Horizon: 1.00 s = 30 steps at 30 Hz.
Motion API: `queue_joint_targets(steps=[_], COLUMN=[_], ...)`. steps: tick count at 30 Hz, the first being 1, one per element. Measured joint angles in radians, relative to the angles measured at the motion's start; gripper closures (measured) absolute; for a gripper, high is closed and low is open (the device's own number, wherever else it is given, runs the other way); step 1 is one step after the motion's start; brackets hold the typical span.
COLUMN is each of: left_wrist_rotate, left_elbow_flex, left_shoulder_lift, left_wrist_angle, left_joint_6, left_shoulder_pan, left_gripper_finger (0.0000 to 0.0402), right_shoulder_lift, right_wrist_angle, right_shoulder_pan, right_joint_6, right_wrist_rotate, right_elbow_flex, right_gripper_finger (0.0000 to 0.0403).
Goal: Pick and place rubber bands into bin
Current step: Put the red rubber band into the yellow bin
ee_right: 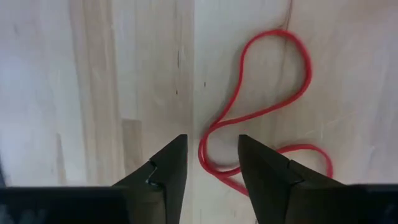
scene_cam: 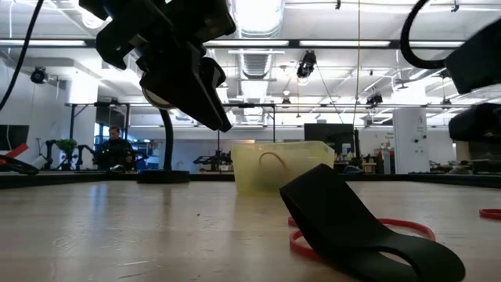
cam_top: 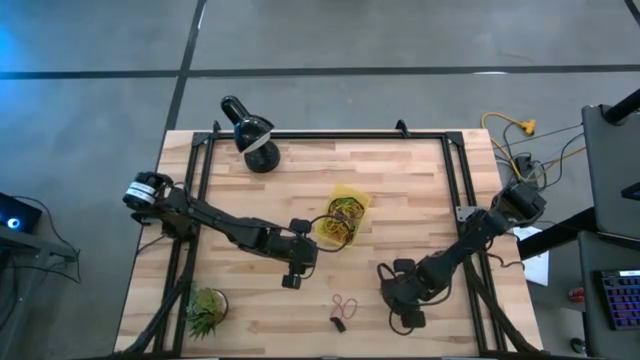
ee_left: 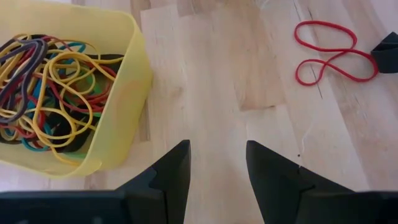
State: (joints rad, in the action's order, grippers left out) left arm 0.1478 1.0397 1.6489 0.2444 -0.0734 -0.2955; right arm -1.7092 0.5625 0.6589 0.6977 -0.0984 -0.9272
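Note:
The yellow bin [cam_top: 347, 215] stands on its base mid-table, and tangled rubber bands [ee_left: 46, 87] in several colours lie in it. A red rubber band [cam_top: 344, 303] lies flat on the wood in a figure-eight near the table's near edge, beside a black band [cam_top: 338, 323]. In the low view that black band [scene_cam: 352, 227] arches up from the table in front of the red one [scene_cam: 395, 229]. My left gripper [ee_left: 217, 155] is open above bare wood just near of the bin [ee_left: 118, 106]. My right gripper [ee_right: 211, 149] is open over another red band [ee_right: 273, 93], raised above the table.
A black domed lamp [cam_top: 250, 130] stands at the far edge and a small spiky plant [cam_top: 205, 310] at the near left corner. A black frame rail [cam_top: 330, 135] runs round the table. Bare wood lies between the two grippers. The other red band [scene_cam: 489, 213] shows at the right in the low view.

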Motion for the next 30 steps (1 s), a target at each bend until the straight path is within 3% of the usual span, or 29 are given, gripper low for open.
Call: queue_joint_targets(steps=[9, 22, 30], left_wrist_rotate=[0.000, 0.000, 0.000], left_elbow_flex=[0.000, -0.001, -0.002], left_shoulder_lift=[0.000, 0.000, 0.000], left_wrist_angle=[0.000, -0.001, -0.001], left_joint_6=[0.000, 0.000, -0.001], left_shoulder_pan=[0.000, -0.001, -0.001], left_gripper_finger=[0.0262, 0.0262, 0.0262], right_shoulder_lift=[-0.029, -0.073, -0.073], right_wrist_angle=[0.016, 0.033, 0.035], right_shoulder_pan=[0.018, 0.065, 0.094], right_joint_6=[0.049, 0.205, 0.266], right_wrist_rotate=[0.042, 0.140, 0.254], right_elbow_flex=[-0.004, -0.005, -0.003], right_gripper_finger=[0.0278, 0.0338, 0.0373])
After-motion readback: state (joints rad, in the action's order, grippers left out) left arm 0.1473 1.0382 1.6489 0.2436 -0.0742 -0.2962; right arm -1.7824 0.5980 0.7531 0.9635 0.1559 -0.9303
